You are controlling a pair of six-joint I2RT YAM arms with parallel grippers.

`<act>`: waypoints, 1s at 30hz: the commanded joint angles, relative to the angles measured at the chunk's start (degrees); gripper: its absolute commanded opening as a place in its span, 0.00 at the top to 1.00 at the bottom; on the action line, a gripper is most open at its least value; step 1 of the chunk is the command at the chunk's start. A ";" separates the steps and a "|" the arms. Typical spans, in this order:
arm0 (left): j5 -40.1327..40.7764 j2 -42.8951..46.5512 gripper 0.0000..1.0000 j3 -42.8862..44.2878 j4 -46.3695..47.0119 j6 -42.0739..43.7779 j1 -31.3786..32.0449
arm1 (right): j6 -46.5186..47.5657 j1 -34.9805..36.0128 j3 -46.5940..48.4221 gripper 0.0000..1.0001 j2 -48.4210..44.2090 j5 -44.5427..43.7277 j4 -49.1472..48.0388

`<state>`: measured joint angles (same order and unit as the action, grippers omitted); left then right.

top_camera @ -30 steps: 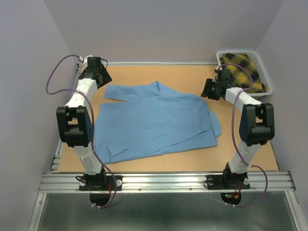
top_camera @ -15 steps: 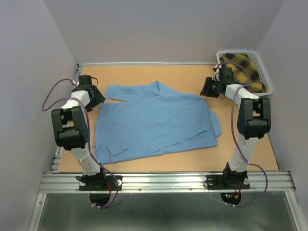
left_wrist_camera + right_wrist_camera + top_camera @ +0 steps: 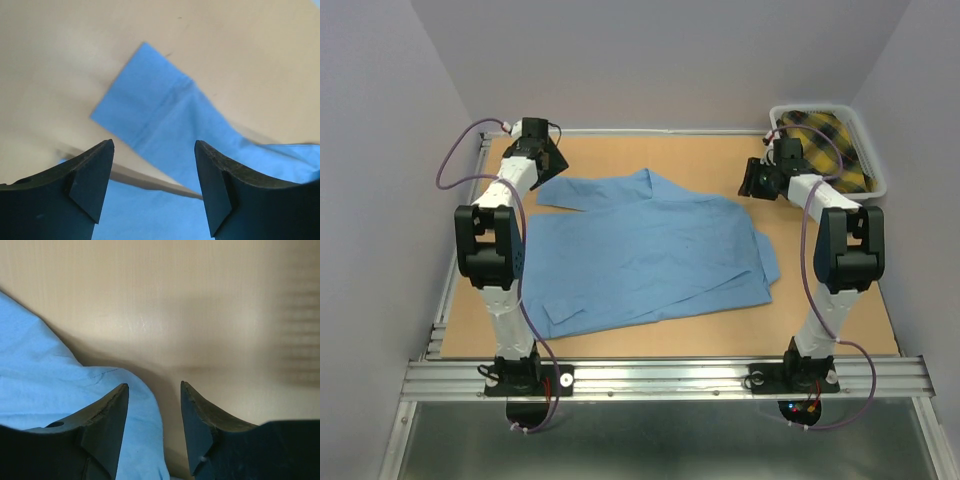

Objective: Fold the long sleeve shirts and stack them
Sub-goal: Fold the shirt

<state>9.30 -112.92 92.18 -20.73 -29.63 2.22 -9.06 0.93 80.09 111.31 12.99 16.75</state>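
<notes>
Long sleeve shirt (image 3: 640, 250), light blue, lies spread out over the middle of the table (image 3: 700, 150), right side bunched into a few folds, one sleeve reaching out toward the far-left corner. Left claw (image 3: 542, 160) hangs over the end of that sleeve, fingers spread wide with nothing between them; the left wrist view shows the cuff (image 3: 145, 105) flat on the table below the gap. Right claw (image 3: 757, 182) sits off the shirt's far-right corner, between shirt and white bin (image 3: 875, 187), fingers apart, pinching nothing; in its wrist view the shirt lies under one finger, bare table under the other. Bin in the far-right corner holds yellow plaid cloth (image 3: 825, 150). Aluminium rail (image 3: 670, 378) along the near edge carries both arm bases
</notes>
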 commanded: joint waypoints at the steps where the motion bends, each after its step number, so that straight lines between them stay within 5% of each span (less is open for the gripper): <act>1: 5.82 -4.91 0.24 8.16 -6.06 -6.14 1.47 | 1.24 3.45 -2.91 0.48 -7.41 -7.00 -1.02; 10: 8.45 -18.99 0.28 27.42 -14.24 -10.54 3.93 | -0.70 8.30 -8.64 0.46 -11.81 -10.88 -1.02; 20: 8.45 -25.94 0.33 31.39 -15.66 -11.59 4.02 | -0.61 11.19 -9.70 0.46 -14.10 -9.22 -1.19; 24: 8.19 -27.00 0.46 30.87 -14.52 -10.19 4.37 | 0.79 13.57 -7.77 0.47 -12.87 -9.04 -1.20; 30: 8.54 -23.84 0.82 25.95 -6.62 -4.22 5.25 | 1.15 15.77 -3.81 0.47 -9.36 -6.85 -3.92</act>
<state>16.67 -139.28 120.84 -32.27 -38.06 6.57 -8.93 15.51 71.48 100.60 4.32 16.34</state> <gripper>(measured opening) 0.232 0.534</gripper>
